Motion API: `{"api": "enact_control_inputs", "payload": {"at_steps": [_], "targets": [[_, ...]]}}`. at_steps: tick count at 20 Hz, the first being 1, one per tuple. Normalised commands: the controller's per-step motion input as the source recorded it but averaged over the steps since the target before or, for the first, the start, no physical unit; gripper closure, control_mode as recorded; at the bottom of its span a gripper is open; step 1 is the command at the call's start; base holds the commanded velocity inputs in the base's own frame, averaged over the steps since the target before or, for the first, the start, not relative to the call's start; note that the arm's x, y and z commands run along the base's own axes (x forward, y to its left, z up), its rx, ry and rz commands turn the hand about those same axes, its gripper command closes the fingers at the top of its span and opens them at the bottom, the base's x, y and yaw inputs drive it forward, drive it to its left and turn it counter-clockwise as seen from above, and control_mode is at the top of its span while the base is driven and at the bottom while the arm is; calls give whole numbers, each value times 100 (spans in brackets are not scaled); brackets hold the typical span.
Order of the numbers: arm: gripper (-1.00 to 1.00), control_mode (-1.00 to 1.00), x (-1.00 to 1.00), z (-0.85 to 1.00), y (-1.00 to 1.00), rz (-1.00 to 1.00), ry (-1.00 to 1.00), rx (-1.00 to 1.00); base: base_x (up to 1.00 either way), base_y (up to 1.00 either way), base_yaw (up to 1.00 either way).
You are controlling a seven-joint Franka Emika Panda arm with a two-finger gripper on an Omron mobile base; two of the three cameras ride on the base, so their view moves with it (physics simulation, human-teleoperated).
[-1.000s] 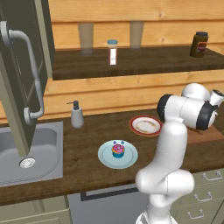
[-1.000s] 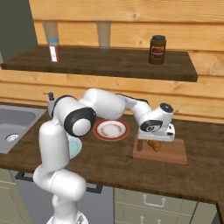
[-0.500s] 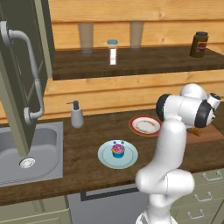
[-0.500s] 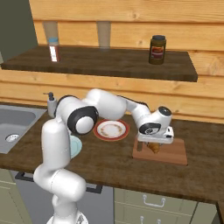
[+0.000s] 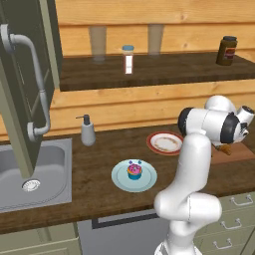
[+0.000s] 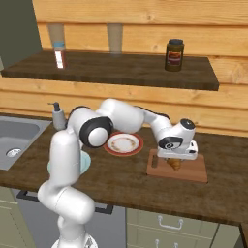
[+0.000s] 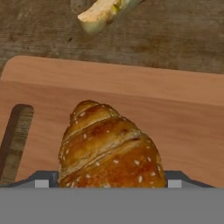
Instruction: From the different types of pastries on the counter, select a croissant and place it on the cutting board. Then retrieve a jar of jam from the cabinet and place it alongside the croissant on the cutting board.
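Note:
On the dark wood counter (image 6: 111,174) lies the light-brown cutting board (image 6: 189,173) (image 7: 175,109) (image 5: 241,152). My gripper (image 6: 174,158) (image 7: 111,179) hangs just over it, pointing down. The golden-brown croissant (image 7: 109,144) (image 6: 173,165) (image 5: 225,148) sits between the two fingers, which press on its sides, and its lower end reaches the board. The pink-frosted cupcake (image 5: 133,171) rests on a pale blue plate at the counter's front. The grey-green cabinet door (image 5: 25,74) stands open at far left. The jar of jam is on the wall shelf.
A round red-rimmed plate (image 6: 124,144) (image 5: 164,143) lies just left of the board, with only brown marks on it. A tall dark brown jar (image 6: 174,55) stands on the wall shelf. Soap dispenser (image 5: 87,131) and sink (image 5: 30,169) are at left.
The gripper has sunk a little toward the cutting board with the croissant between its fingers. Nothing else has moved.

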Motion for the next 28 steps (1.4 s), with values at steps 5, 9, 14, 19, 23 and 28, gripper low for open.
{"api": "enact_control_inputs", "payload": {"at_steps": [5, 9, 14, 19, 23, 28], "targets": [[-100, -100, -7, -1, -3, 0, 0, 0, 0, 0, 0], [-100, -100, 0, 26, 0, 0, 2, 0, 0, 0, 0], [-100, -100, -3, 64, 0, 0, 1, -1, 0, 0, 0], [-100, -100, 0, 0, 0, 0, -1, 0, 0, 0, 0], [-100, -100, -44, 7, 0, 0, 1, 0, 0, 0, 0], [-100, -100, -75, 31, 0, 0, 4, 0, 0, 0, 0]]}}
